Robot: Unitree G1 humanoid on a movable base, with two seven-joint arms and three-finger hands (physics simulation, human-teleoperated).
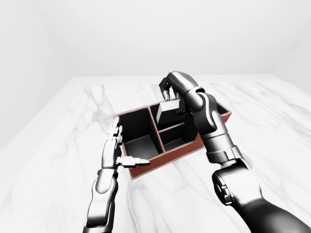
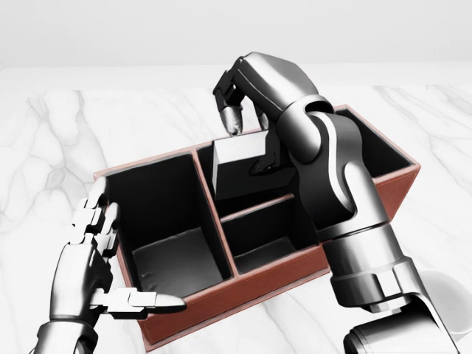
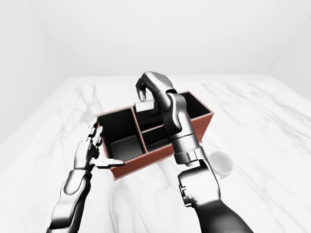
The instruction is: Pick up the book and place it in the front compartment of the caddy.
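Presently we grasp the book in our right hand over the caddy's far middle compartment; our left hand, fingers released, rests against its near-left corner.

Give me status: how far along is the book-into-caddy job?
Done: the book is picked up, gripped by the right hand. In hand: it hangs at rim height over the upper middle compartment of the caddy in the head view, not released. The left hand is open at the caddy's left end, thumb lying along its lower rim. Left: confirm that this is the back compartment, lower the book and let go.
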